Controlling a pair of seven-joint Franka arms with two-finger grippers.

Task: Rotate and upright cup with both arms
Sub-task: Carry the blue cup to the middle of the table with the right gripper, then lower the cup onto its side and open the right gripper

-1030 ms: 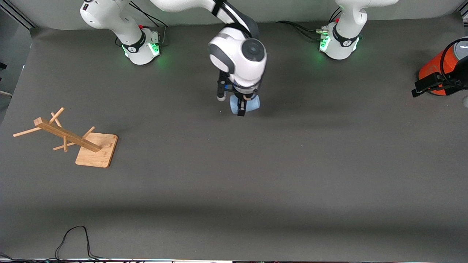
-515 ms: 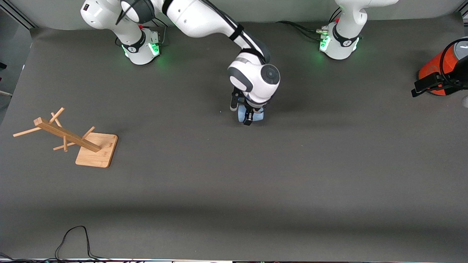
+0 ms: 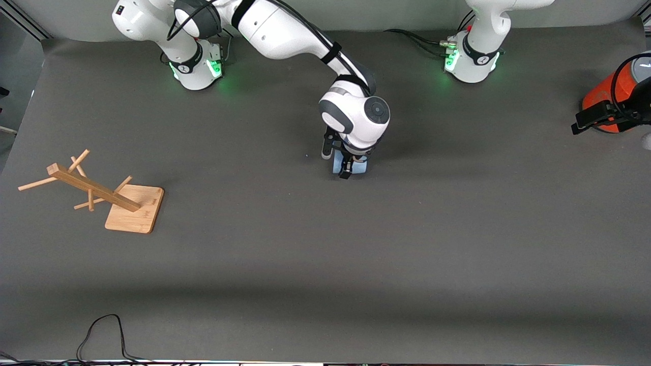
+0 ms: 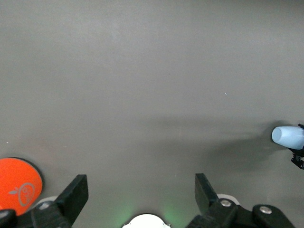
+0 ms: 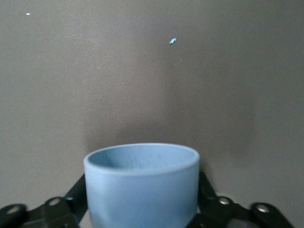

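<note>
My right gripper (image 3: 348, 171) is opening and letting go of the pale-blue cup (image 3: 359, 166) at the middle of the table. In the right wrist view the cup (image 5: 142, 190) sits between the black fingers (image 5: 78, 192) of my right gripper (image 5: 141, 183), with its open rim and some of its inside in view. My left gripper (image 4: 140, 184) is open and empty, high over its own arm's end of the table. It shows at the right edge of the front view. The left wrist view shows the cup (image 4: 287, 137) far off.
A wooden peg rack (image 3: 96, 192) on a square base stands upright at the right arm's end. An orange cylinder with a grey top (image 3: 618, 96) stands at the left arm's end, and it also shows in the left wrist view (image 4: 19, 185). A black cable (image 3: 104, 330) lies near the front edge.
My right arm has moved down toward the table with the cup in its grip, shifting nearer the front camera and a little toward the left arm's end. The left arm has not visibly moved.
</note>
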